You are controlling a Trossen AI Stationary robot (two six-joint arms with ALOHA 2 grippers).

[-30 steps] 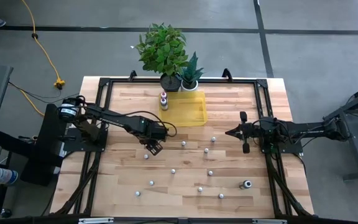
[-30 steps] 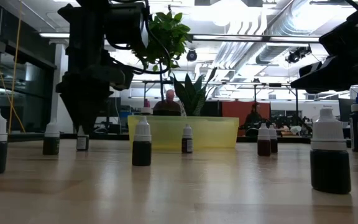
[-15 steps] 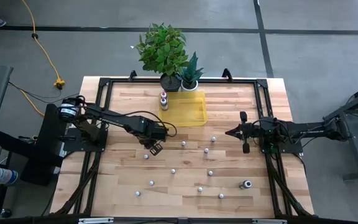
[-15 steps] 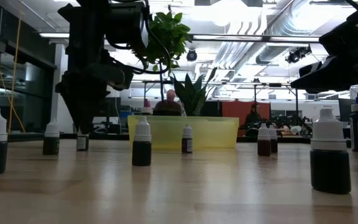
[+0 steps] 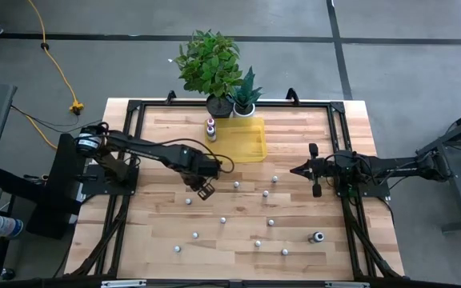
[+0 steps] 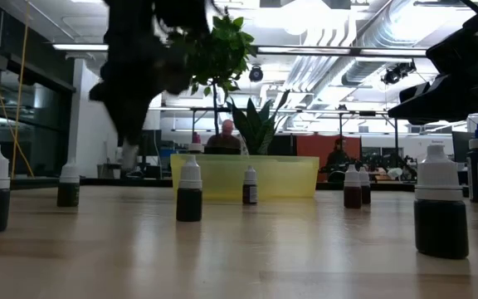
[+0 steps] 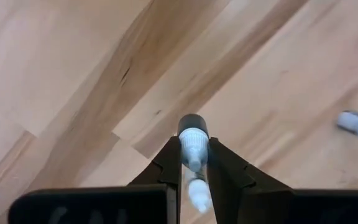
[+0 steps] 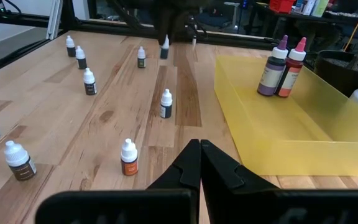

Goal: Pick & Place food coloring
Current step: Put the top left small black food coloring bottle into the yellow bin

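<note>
- Left claw [image 5: 206,190] clenched on one small bottle [image 7: 192,138], pinched by the whitish cap, lifted clear of the counter [image 5: 294,240] — bottle hanging below the fingers [image 7: 169,171] in the left wrist view, bare wood underneath.
- In the high view, placed near the counter's middle, a little short of the yellow tray [image 5: 246,150].
- Right claw [image 5: 296,170] waiting at the right side of the counter, pressed shut on nothing, raised above the wood.
- Remaining little bottles [image 5: 222,218] scattered upright across the near half of the counter, well apart from one another; a larger one standing upright near the right corner [image 5: 317,237].
- Two larger bottles [image 8: 281,59], purple and red, standing at the tray's far corner beside the plant pots [image 5: 230,106].
- Handling, as a guess: light, stiff plastic, smooth and narrow — easy to tip or twist in a loose hold. Best taken across the neck or upper body, fingers square to it, squeeze modest.
- Risk: swinging or slipping during carry; bumping a neighbour on the way down.
- Likely step in hand: carrying toward the tray.
</note>
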